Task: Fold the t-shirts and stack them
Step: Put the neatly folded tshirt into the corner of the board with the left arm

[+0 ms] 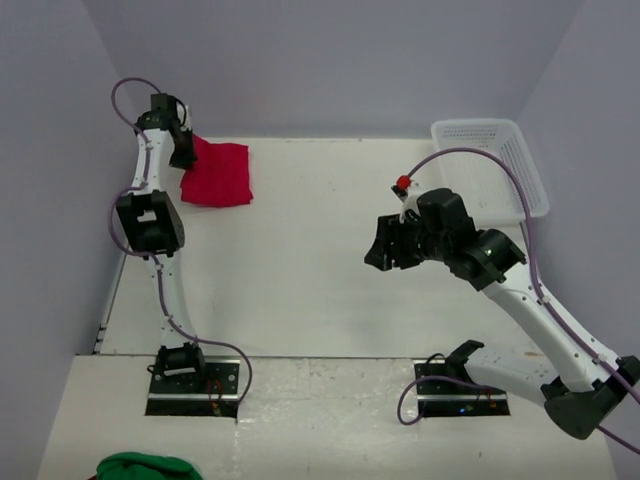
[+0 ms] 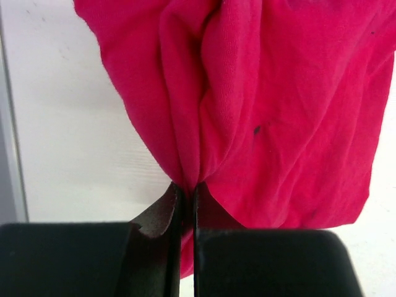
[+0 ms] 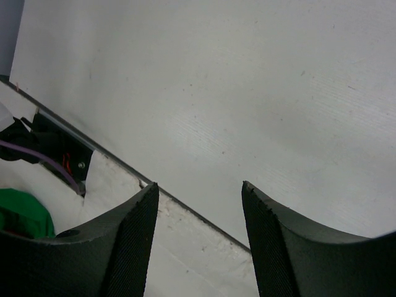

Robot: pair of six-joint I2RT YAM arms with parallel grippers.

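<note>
The plain bright red, soft cloth t-shirt [image 1: 218, 175] lay folded into a small, roughly square bundle in the far left corner of the white table [image 1: 320, 250], with uneven edges and a rumpled surface. Seen up close from the left wrist, its fabric was gathered into long creases. These ran together at one spot on its edge, where a fold was pinched tight between the closed fingers of the left gripper [image 2: 184, 193]. A small dark speck showed on the cloth near the creases.

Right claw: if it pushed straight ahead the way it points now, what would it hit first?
Likely the bare table; the right claw stands open with nothing else in its line. Depth unclear.
</note>
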